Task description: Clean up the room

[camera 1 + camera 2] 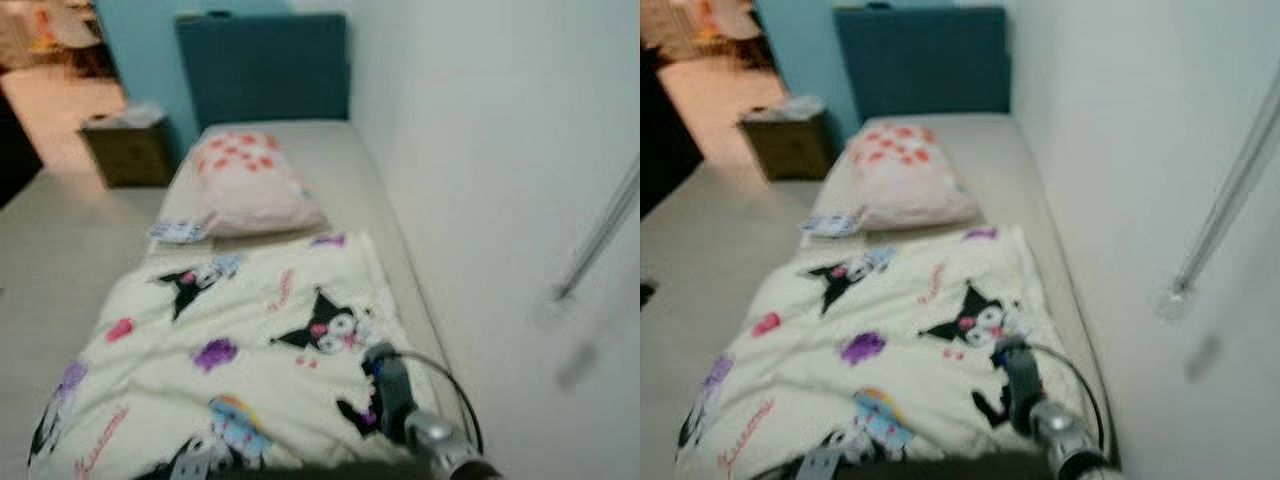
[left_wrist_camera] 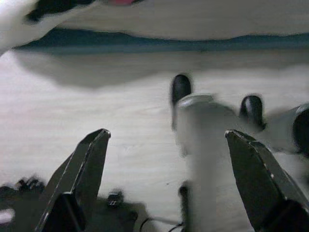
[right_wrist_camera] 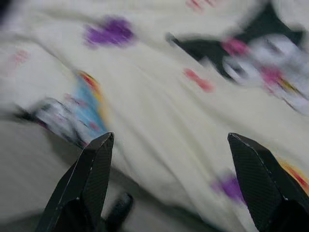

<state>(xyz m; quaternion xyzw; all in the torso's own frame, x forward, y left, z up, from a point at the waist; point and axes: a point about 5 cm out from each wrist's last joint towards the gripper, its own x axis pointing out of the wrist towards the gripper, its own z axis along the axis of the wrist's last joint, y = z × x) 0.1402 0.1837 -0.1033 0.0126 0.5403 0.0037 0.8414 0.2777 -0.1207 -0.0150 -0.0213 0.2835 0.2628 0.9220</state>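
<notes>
Our right claw hangs spread above the cartoon-print blanket on the bed. A pink pillow lies beyond. Our left claw gapes over the floor.

Right arm reaches forward from 5 o'clock; right gripper fingers spread wide. Left gripper fingers spread wide, pointing downward.

Home bedroom. Single bed pushed along a plain white wall, with a dark teal padded headboard at its far end. Cream cartoon-print blanket spread over the near half, a pink pillow with red spots beyond it. Small dark nightstand beside the bed. Pale wood-look floor; a doorway opens at the far left.
</notes>
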